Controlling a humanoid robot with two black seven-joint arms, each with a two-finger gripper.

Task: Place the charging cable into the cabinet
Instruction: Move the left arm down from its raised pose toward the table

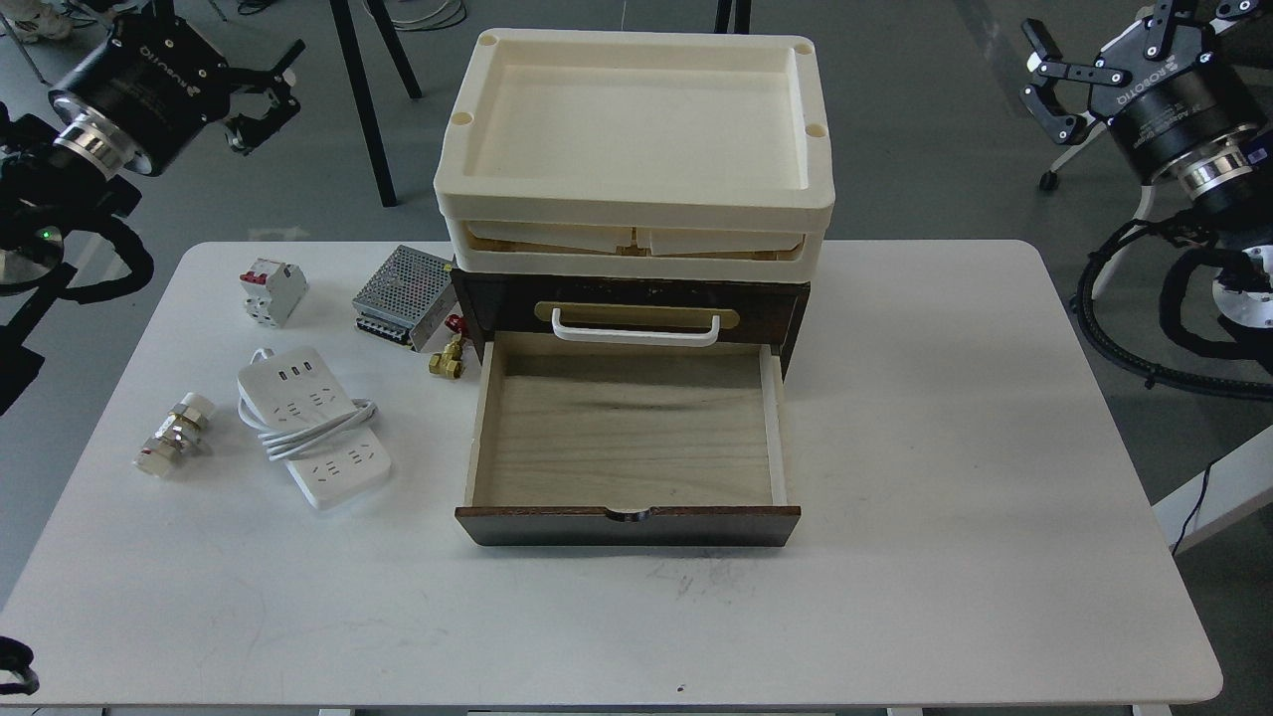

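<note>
The charging cable [311, 425], a white power strip with its cord coiled around its middle, lies flat on the left half of the white table [945, 418]. The cabinet [636, 303] is small and dark brown, at the table's centre back. Its light-wood drawer [627, 438] is pulled fully out toward me and holds nothing. A white handle [635, 329] on a brass plate sits above the drawer. My left gripper [267, 96] hangs open high at the upper left, beyond the table's far edge. Open as well, my right gripper [1044, 72] is raised at the upper right, far from the cable.
Two stacked cream plastic trays [636, 139] rest on the cabinet top. A white-and-red circuit breaker [272, 290], a metal mesh power supply box [406, 295], a small brass valve [450, 358] and a metal fitting [175, 433] lie around the charging cable.
</note>
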